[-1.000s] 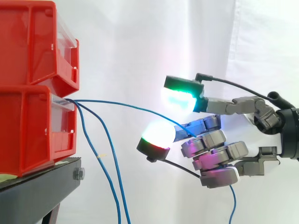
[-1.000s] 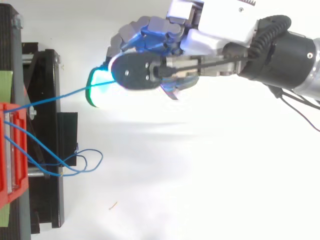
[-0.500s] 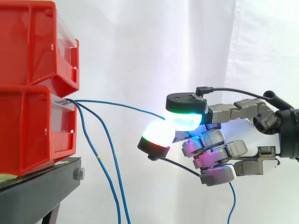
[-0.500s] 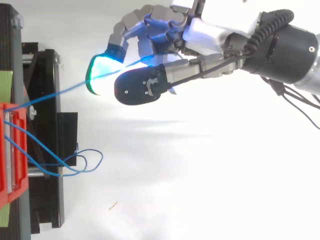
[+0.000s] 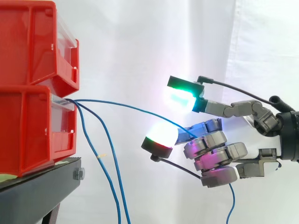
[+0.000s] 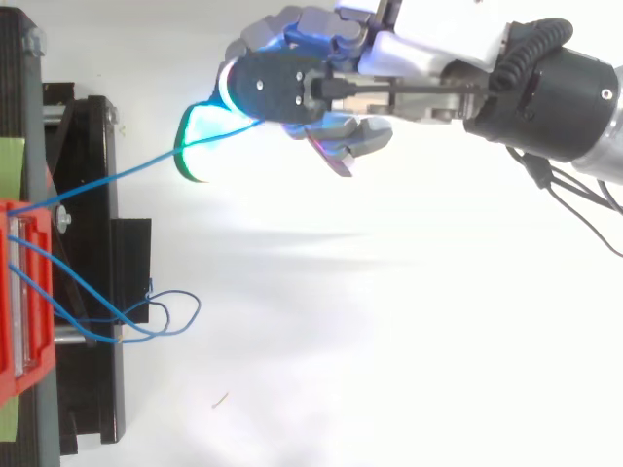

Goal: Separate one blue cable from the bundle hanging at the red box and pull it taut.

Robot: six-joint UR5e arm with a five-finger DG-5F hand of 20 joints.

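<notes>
One blue cable (image 5: 131,108) runs from the lower red bin (image 5: 32,126) to my hand (image 5: 215,154), almost level at first, then sloping down. It passes between the glowing white pad (image 5: 161,137) and the curled fingers, goes in among them, and comes out below, hanging down. The green-glowing pad (image 5: 181,97) is raised above the cable, apart from it. In the top view the same cable (image 6: 117,177) slants from the red bin (image 6: 19,292) up to the hand (image 6: 409,39). Two more blue cables (image 5: 110,158) hang slack from the bin.
A second red bin (image 5: 32,42) sits on top of the lower one, both on the black stand (image 5: 37,191). In the top view the slack cables form loops (image 6: 146,316) beside the stand (image 6: 88,243). A white curtain hangs behind.
The green-glowing pad came down onto the cable half a second ago and has now lifted up again. The hand has edged slightly to the right; the cable still runs into the curled fingers.
</notes>
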